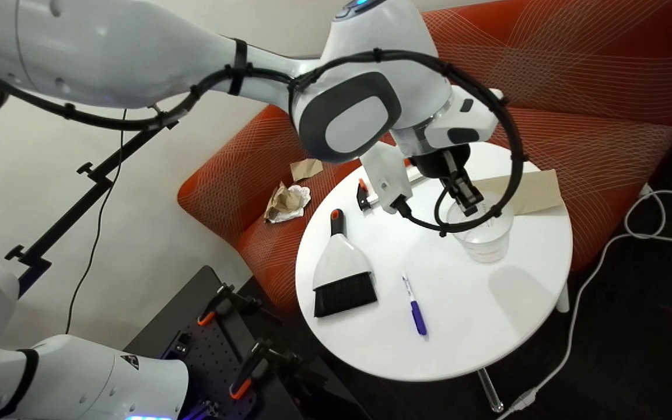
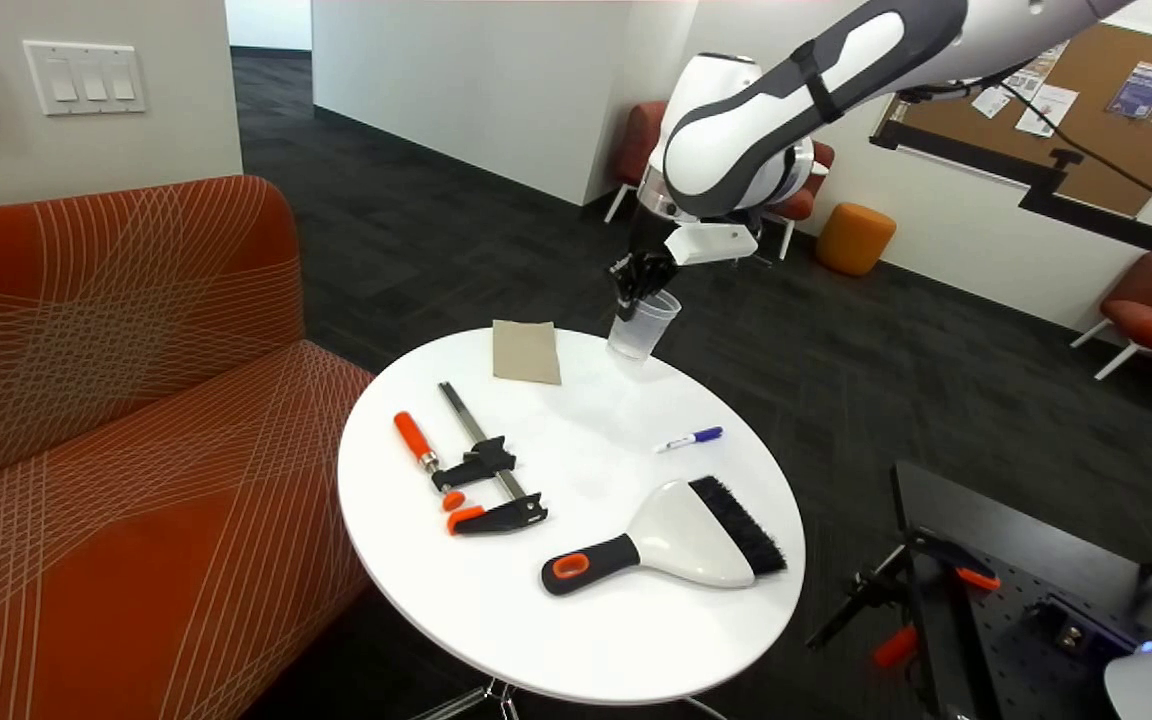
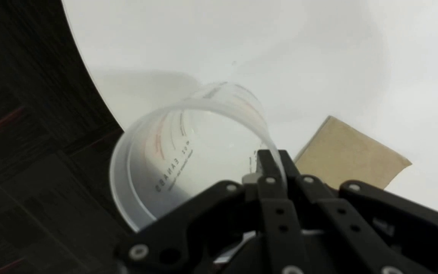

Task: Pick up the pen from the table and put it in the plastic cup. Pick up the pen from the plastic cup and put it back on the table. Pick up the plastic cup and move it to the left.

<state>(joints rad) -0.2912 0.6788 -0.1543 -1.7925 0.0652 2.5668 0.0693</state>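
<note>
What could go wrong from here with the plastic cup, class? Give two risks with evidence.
The tool pinches the plastic cup by one side only, so it might twist or slip. The cup is also near the edge of the table, so a move outward could take it off.

In an exterior view, before the pen (image 2: 693,439) on the surface (image 2: 576,640) lies the brush (image 2: 688,538); left of the pen, the clamp (image 2: 489,460); behind it, slightly left, the cup (image 2: 643,330); behind, farther left, the paper (image 2: 526,352).
</note>
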